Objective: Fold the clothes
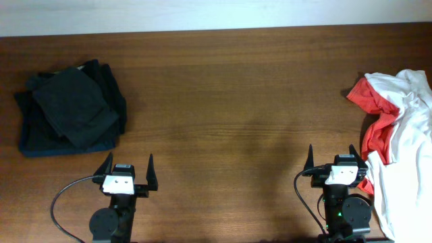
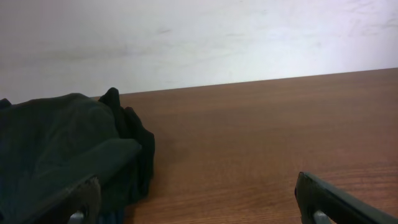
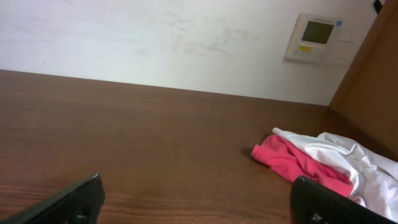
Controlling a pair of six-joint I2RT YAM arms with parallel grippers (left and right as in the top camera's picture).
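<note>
Dark brown wooden table [image 1: 229, 101] carried a folded pile of dark clothes [image 1: 71, 108] far left, crumpled red-and-white garment [image 1: 398, 135] far right.

The table [image 1: 223, 101] is brown wood with a smooth, faintly glossy grain, the dark clothes [image 1: 71, 108] on the left are thick matt cloth, and the red-and-white garment [image 1: 413, 128] on the right is thinner, smooth, crumpled cloth.
</note>
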